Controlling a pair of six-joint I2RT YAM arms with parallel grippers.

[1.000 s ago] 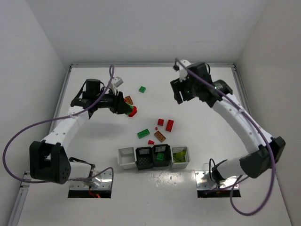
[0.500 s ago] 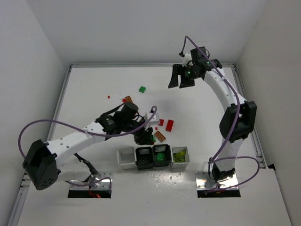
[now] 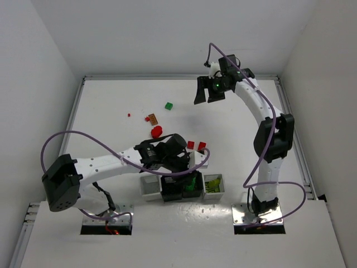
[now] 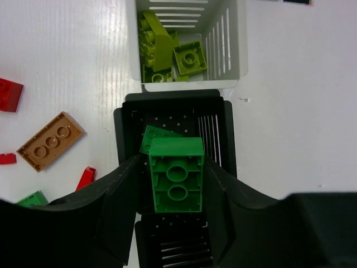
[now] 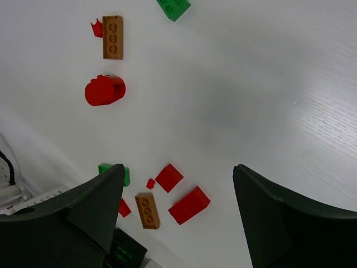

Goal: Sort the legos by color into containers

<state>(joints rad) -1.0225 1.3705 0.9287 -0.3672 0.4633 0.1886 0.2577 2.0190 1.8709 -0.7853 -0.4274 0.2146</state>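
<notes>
Left gripper [image 4: 175, 167] has moved over a black bin [image 4: 224, 134] — we see it clasping a green brick [image 4: 177, 184]. Right gripper [image 5: 178, 170] — jaws spread.

Containers [image 3: 149, 188]: four joined bins, lower centre of top view, white outer, black inner. Yellow-green legos [image 4: 167, 53] in rightmost bin; green brick [image 4: 177, 176] tilted above black bin; others loose mid-frame

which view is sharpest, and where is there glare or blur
left wrist: crisp, green brick sharp, streaky sheen on the table; right wrist: red brick sharp, its dark fingers soft-edged, grey sheen mid-table; top external: even light, soft glare on the near table edge.
</notes>
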